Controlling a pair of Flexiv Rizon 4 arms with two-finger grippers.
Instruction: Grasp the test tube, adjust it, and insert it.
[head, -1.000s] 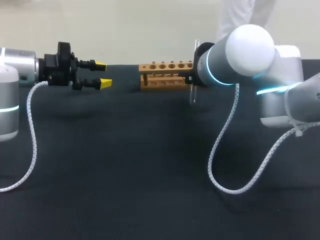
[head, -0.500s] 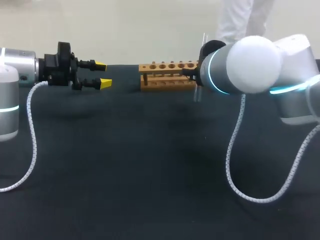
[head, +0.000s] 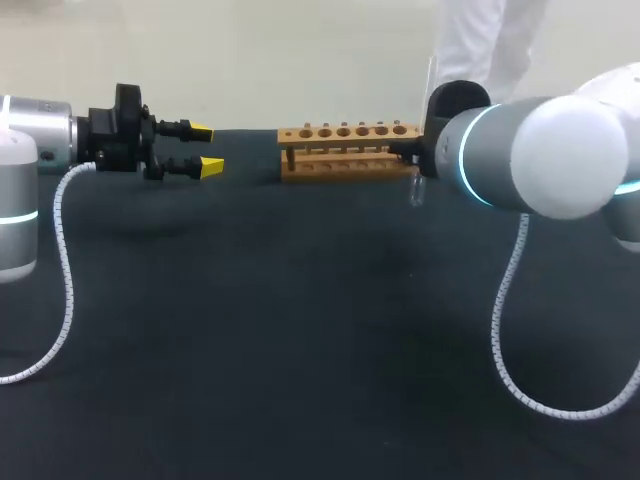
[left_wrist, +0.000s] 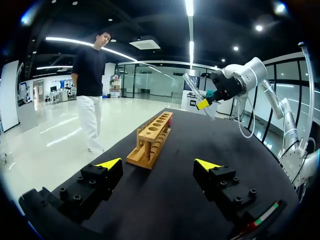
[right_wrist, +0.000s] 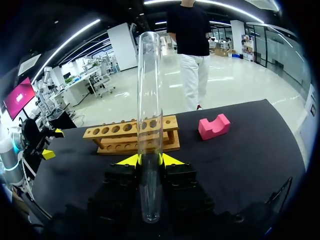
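- The black table carries all the items; both arms enter over it from opposite sides.
- The left end effector hangs above the table's left part, its fingers horizontal and pointing toward the rack. It is released: the two yellow tips stand apart with nothing between them. In the left wrist view, the left end effector faces the rack end-on.
- The right end effector is clenched on the test tube, one yellow tip pressing each side of the glass near its lower part.
- In the head view, the test tube stands nearly upright with a slight tilt, just beside the rack's right end. The arm hides its middle section.
- The wooden rack stands along the table's far edge, its single row of round holes facing up.
- A pink block lies on the table near one end of the rack, not touching it.
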